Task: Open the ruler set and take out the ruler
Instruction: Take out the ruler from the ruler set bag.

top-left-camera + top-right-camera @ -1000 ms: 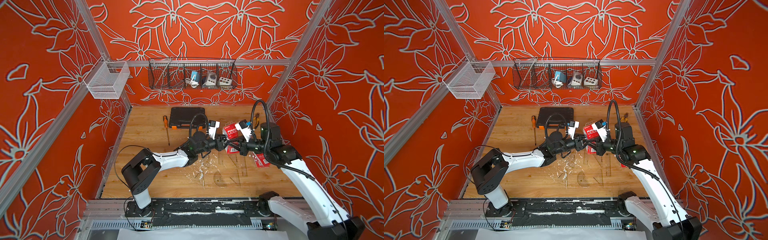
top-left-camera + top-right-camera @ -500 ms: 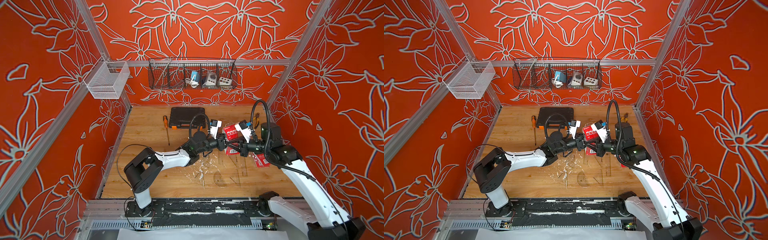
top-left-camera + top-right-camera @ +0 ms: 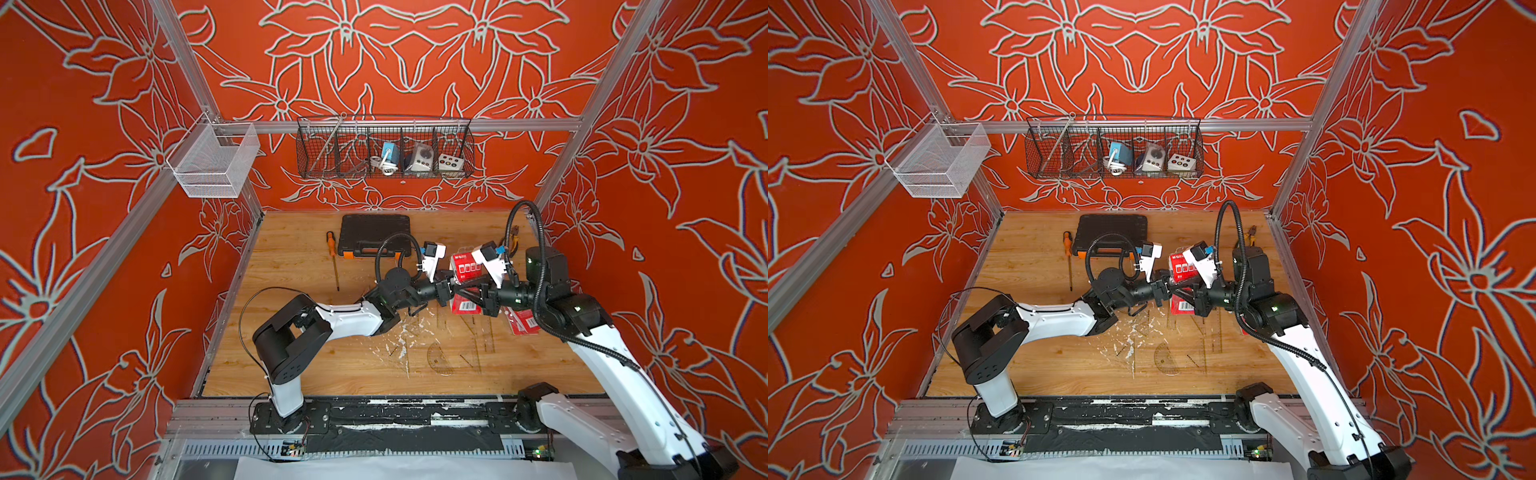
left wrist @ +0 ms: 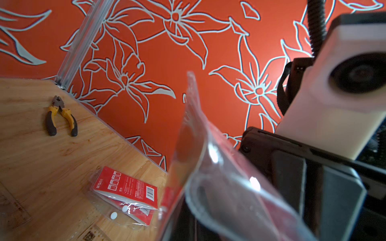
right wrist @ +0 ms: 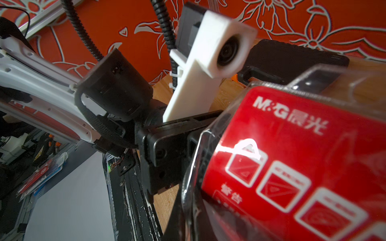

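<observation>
In both top views the ruler set [image 3: 467,268] is held above the tabletop [image 3: 291,257], with the left gripper [image 3: 449,287] and right gripper [image 3: 473,293] each clamped on it. The left wrist view alone shows its clear flap [image 4: 208,162] standing up. The right wrist view best shows the print on its red card [image 5: 292,156].

The ruler set [image 5: 292,167] is at the lower right of the right wrist view, partly cut off by the edge; in both top views the right arm [image 3: 648,415] is cropped at lower right.
</observation>
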`<state>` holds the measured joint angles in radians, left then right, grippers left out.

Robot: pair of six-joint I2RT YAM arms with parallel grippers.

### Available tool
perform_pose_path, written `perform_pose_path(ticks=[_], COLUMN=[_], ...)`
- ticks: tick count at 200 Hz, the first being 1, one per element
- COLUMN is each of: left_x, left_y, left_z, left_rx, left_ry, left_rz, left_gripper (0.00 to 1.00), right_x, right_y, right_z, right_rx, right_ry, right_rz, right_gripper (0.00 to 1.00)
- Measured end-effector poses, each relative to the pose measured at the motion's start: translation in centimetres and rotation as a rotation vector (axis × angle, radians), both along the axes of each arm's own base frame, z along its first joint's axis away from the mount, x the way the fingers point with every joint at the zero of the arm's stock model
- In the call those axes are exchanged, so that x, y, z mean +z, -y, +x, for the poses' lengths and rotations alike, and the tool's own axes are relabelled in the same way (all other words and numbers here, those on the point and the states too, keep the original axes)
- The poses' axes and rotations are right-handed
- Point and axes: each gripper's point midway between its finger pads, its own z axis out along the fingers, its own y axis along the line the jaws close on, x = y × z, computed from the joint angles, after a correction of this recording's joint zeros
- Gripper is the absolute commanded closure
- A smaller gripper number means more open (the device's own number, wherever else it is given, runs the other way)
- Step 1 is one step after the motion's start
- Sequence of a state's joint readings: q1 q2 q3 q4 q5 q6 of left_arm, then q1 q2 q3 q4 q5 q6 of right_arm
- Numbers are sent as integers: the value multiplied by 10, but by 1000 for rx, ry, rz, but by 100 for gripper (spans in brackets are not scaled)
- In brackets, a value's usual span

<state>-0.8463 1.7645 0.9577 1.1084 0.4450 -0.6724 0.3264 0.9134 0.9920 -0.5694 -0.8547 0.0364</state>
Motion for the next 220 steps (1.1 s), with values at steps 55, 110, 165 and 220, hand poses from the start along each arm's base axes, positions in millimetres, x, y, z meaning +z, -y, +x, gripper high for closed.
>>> perform_pose_path(ticks=[55, 110, 165, 220], left_x=[4, 7, 8, 22], left_y=[-20, -34, -48, -54], left_z=[-7, -9, -5, 16], left_rx=[60, 130, 225, 320], left_ry=[32, 71, 106, 95], left_rz=[14, 78, 148, 209], left_gripper=[100, 100, 100, 100], right_x=[0, -5, -6, -20], right_y=[8, 14, 16, 16], right_z=[6, 23, 36, 43], right_rx=[-79, -166, -226, -225], right_ry=[19, 12, 6, -24], right_rz=[-39, -64, -46, -82], right_gripper=[100, 100, 100, 100])
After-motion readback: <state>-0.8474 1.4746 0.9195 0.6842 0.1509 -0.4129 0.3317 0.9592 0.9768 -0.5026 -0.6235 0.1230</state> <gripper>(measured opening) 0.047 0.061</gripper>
